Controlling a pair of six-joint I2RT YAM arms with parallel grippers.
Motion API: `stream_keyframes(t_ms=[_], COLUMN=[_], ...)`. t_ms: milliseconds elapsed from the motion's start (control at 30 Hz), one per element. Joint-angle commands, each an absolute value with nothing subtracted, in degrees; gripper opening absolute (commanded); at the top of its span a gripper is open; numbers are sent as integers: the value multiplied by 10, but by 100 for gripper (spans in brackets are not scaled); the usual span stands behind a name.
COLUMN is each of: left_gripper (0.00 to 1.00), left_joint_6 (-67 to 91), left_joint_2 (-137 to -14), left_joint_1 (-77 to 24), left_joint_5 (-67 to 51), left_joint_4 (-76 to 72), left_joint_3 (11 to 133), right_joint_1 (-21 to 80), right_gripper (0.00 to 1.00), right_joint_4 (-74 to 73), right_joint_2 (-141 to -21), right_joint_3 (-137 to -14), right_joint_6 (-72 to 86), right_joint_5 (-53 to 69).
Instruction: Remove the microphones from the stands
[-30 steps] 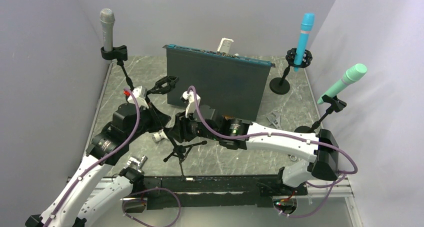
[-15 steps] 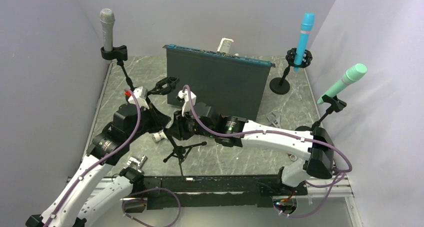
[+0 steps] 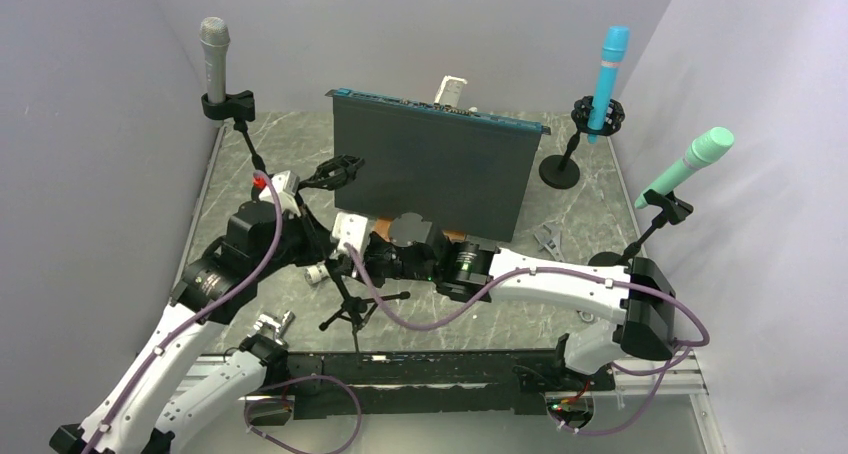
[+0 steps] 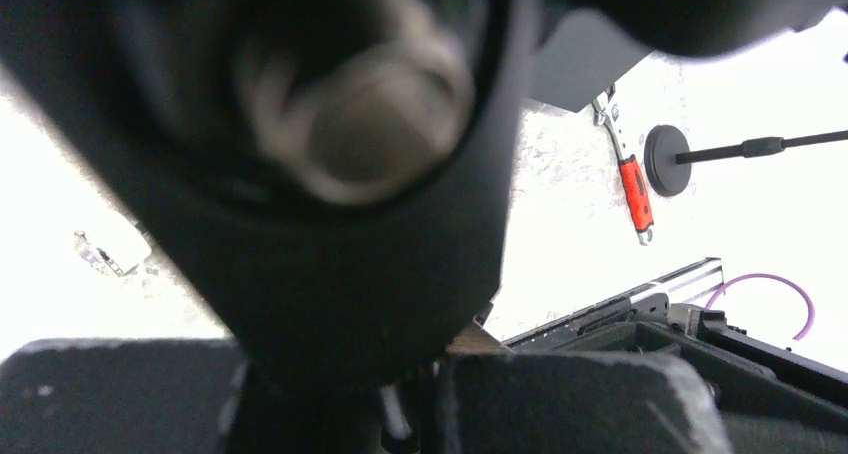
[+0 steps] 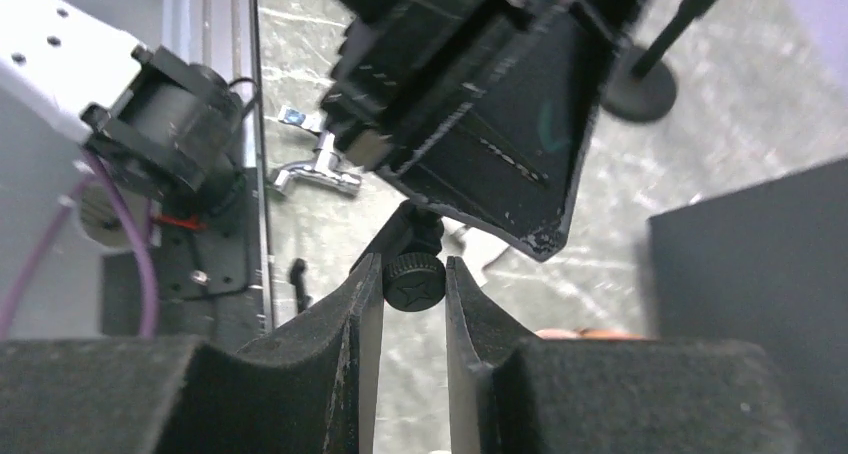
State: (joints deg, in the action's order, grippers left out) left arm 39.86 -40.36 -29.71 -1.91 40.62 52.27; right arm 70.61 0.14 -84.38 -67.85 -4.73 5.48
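Note:
A black tripod stand [image 3: 352, 304] stands tilted at the table's middle, and its clip [image 3: 335, 170] at the top holds no microphone. My left gripper [image 3: 303, 236] is closed around the stand's pole; in the left wrist view [image 4: 440, 399] a dark blurred part of the stand fills the frame. My right gripper [image 3: 352, 264] is shut on the stand's black knob [image 5: 413, 282], with both fingers touching it [image 5: 414, 274]. A grey microphone [image 3: 213, 54] sits in a stand at the far left, a blue one [image 3: 608, 69] at the far right, and a green one [image 3: 690, 164] at the right edge.
A dark upright panel [image 3: 435, 169] stands behind the grippers. A small silver part [image 3: 318, 272] lies by the left arm and a grey wrench [image 3: 548, 239] lies right of the panel. A red-handled tool [image 4: 633, 189] and a round stand base [image 4: 667, 159] show in the left wrist view.
My right gripper has moved left and turned at the wrist, still at the stand's knob. The tripod's legs have shifted slightly left. The left arm has barely moved.

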Motion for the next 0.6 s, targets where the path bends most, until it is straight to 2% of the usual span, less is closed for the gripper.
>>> stream_keyframes(t_ms=[0, 167, 567], left_gripper=[0, 0, 0], left_joint_6=[403, 395, 368], left_joint_2=[-410, -413, -414], left_joint_1=[-300, -300, -301], left_joint_5=[-75, -90, -97], left_joint_4=[375, 374, 385], left_joint_3=[581, 582, 587], right_joint_1=[722, 757, 794], right_gripper=[0, 0, 0], right_joint_4=[28, -9, -25], right_joint_2=[-830, -852, -872], right_joint_3=[-702, -736, -745], right_joint_6=[-296, -425, -569], right_joint_5=[99, 32, -76])
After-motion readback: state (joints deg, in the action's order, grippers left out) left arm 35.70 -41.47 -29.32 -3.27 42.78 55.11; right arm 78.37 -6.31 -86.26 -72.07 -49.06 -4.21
